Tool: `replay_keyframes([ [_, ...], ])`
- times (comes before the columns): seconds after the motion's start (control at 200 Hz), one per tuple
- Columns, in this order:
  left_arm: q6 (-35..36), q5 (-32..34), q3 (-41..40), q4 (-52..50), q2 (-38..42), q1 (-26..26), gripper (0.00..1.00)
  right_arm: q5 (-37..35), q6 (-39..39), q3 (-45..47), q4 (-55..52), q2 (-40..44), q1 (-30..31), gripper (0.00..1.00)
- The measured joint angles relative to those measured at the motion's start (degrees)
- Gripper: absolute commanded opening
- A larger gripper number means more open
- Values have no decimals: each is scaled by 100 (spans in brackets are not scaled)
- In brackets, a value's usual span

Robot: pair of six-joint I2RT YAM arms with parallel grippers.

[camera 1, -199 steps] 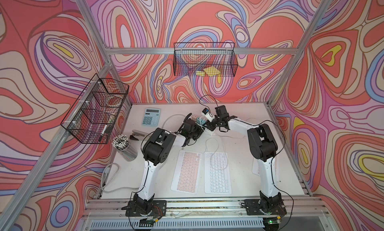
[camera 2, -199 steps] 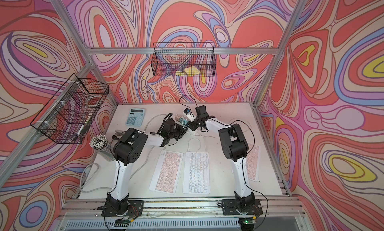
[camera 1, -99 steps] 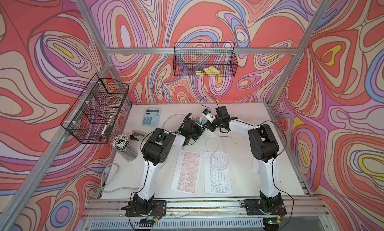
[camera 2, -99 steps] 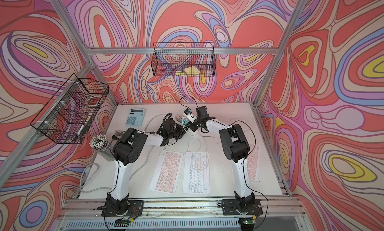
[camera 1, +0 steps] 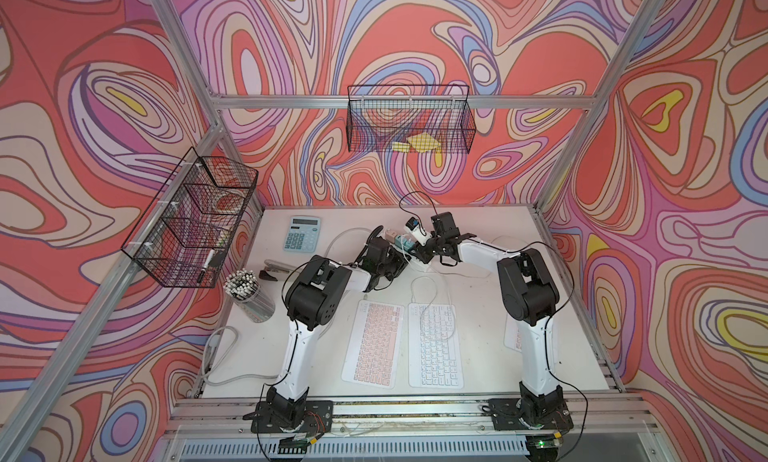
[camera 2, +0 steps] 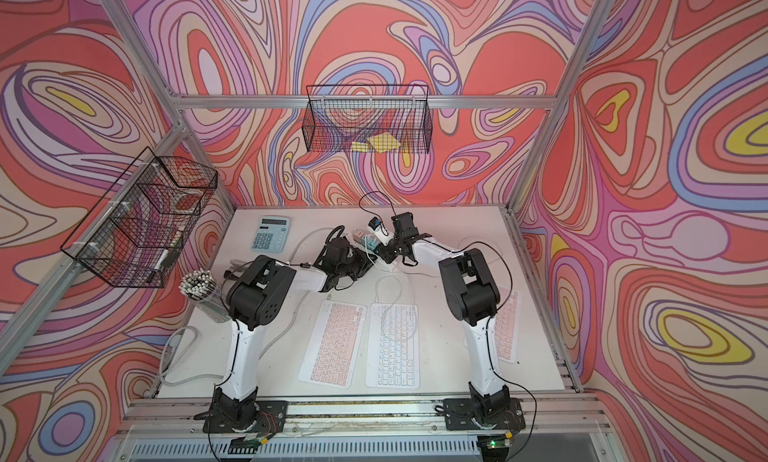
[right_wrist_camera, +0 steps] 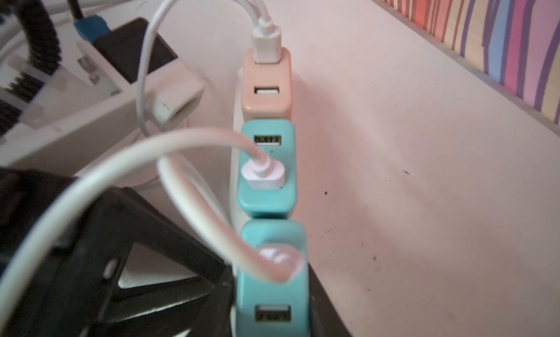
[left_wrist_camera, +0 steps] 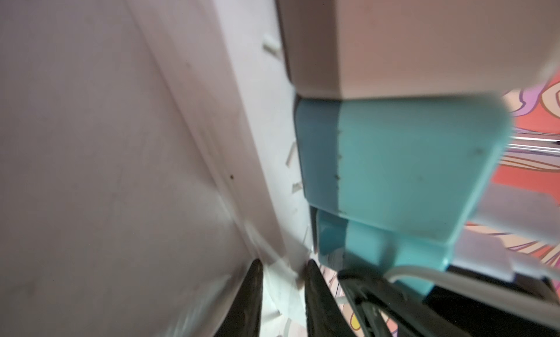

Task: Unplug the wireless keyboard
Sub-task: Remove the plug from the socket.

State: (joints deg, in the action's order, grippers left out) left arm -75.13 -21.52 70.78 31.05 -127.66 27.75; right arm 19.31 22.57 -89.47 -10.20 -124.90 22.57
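Observation:
A white power strip (camera 1: pixel 417 264) lies at the table's back middle with a pink charger (right_wrist_camera: pixel 266 87) and two teal chargers in a row. My right gripper (right_wrist_camera: pixel 274 305) is shut on the nearest teal charger (right_wrist_camera: pixel 274 284), which has a white cable plug (right_wrist_camera: pixel 280 258) in it. My left gripper (left_wrist_camera: pixel 281 278) is part open at the end of the power strip (left_wrist_camera: pixel 257 123), beside a teal charger (left_wrist_camera: pixel 394 168). In both top views the two grippers (camera 1: pixel 399 258) (camera 2: pixel 384 252) meet over the strip. A pink keyboard (camera 1: pixel 374 341) and a white keyboard (camera 1: pixel 434 345) lie in front, cables looping back.
Another pink keyboard (camera 1: pixel 513 335) lies half hidden under the right arm. A calculator (camera 1: pixel 302 233), stapler (camera 1: pixel 276 271) and pen cup (camera 1: pixel 249 291) stand at the left. Wire baskets (camera 1: pixel 195 219) (camera 1: pixel 409 123) hang on the walls. A grey cable (camera 1: pixel 216 347) runs along the left edge.

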Motion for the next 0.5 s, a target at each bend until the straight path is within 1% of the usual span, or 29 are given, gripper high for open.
replay_keyframes([
  [0.115,9,7,22,-48,0,-4,25,-179,37,-33,-61,9,52,20],
  [0.31,13,2,50,-103,0,-4,25,-90,-153,-372,-603,-57,9,21],
  [0.416,28,-33,50,-105,0,2,25,42,-330,-391,-699,-59,-61,20],
  [0.501,33,-52,61,-125,0,2,25,-15,-297,-391,-702,-59,-42,20],
])
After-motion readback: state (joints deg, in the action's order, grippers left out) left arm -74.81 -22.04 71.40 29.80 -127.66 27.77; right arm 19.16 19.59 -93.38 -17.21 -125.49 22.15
